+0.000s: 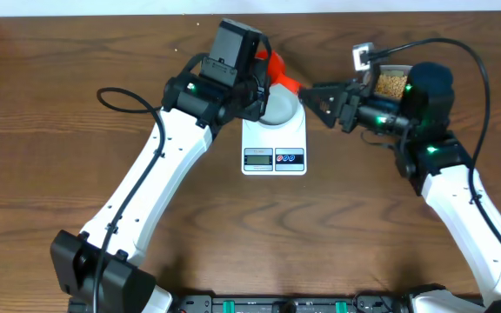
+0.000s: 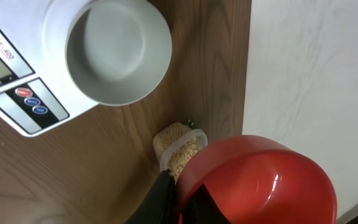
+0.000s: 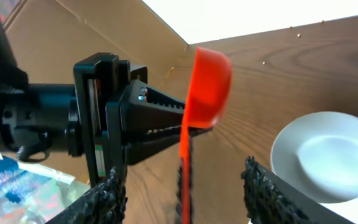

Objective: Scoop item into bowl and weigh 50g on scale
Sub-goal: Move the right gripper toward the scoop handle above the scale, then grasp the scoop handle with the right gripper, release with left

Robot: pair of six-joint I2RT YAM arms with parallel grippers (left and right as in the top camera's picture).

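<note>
The left gripper (image 3: pixel 180 121) is clamped on the handle of a red scoop (image 3: pixel 211 81), held over the back of the scale (image 1: pixel 274 149). The scale sits near the middle of the table's far edge with the white bowl (image 1: pixel 282 108) on its rear half. The right gripper (image 1: pixel 317 101) is spread wide, gripping nothing, its fingers either side of the scoop's handle and apart from it, while the beans (image 1: pixel 391 84) lie in a clear tub (image 2: pixel 197 134) by the far edge, right of the scale.
</note>
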